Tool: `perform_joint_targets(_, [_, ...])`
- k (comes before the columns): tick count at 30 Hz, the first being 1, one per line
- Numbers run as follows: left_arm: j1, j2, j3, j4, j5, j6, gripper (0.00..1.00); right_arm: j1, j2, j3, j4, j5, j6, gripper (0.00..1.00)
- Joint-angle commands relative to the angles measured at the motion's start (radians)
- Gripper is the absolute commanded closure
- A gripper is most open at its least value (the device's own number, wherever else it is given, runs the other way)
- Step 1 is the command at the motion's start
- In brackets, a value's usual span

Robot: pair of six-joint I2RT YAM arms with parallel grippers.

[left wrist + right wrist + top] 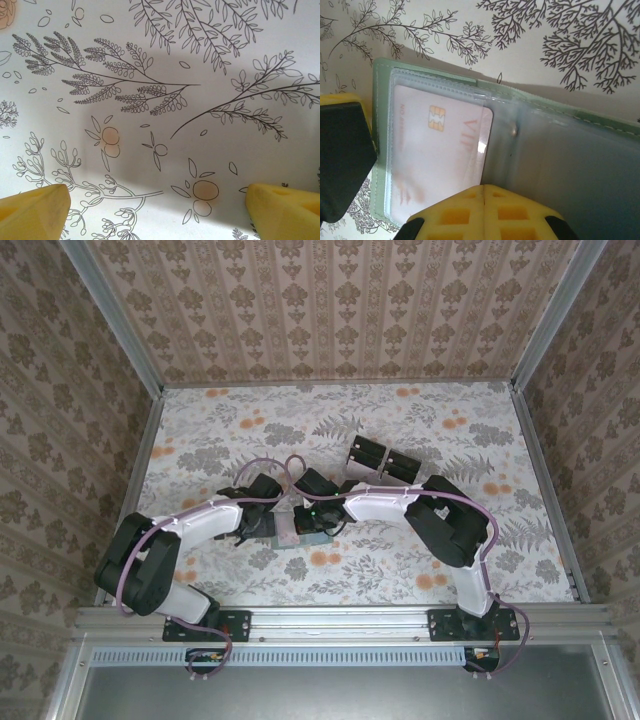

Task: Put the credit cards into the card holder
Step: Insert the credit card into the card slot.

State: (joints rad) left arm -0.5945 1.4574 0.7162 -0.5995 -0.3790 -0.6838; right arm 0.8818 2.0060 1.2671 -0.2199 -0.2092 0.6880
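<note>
From above: both arms bent in toward the middle of the counter (220, 430), meeting over the card holder (292, 538), flat on the floral print between them. Behind and well apart, a clear tray (385, 460) of black blocks. Over to the left wrist: left fingers (35, 212) spread wide, nothing between, bare leafy print beneath. Now the right wrist: holder lying open, green rim round clear pockets, one credit card (440, 150) (pale pinkish, chip showing) tucked in the left pocket. Right fingers (470, 215) pressed tight together over the holder's middle; pinching a leaf or not, cannot tell.
</note>
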Motion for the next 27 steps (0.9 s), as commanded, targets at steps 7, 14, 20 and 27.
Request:
perform_joint_targets(7, [0.004, -0.081, 0.044, -0.032, 0.009, 0.036, 0.0, -0.006, -0.123, 0.007, -0.033, -0.024, -0.036, 0.79])
perform_joint_targets(14, [0.004, -0.201, 0.025, 0.002, 0.055, 0.045, 0.0, -0.055, -0.21, -0.028, -0.11, 0.028, -0.11, 0.66])
perform_joint_targets(20, [-0.007, -0.266, 0.007, 0.037, 0.11, 0.033, 0.0, -0.089, -0.219, -0.058, -0.145, 0.07, -0.163, 0.59])
perform_joint_targets(27, [-0.016, -0.27, 0.001, 0.04, 0.112, 0.007, 0.0, -0.089, -0.216, -0.081, -0.149, 0.087, -0.165, 0.6])
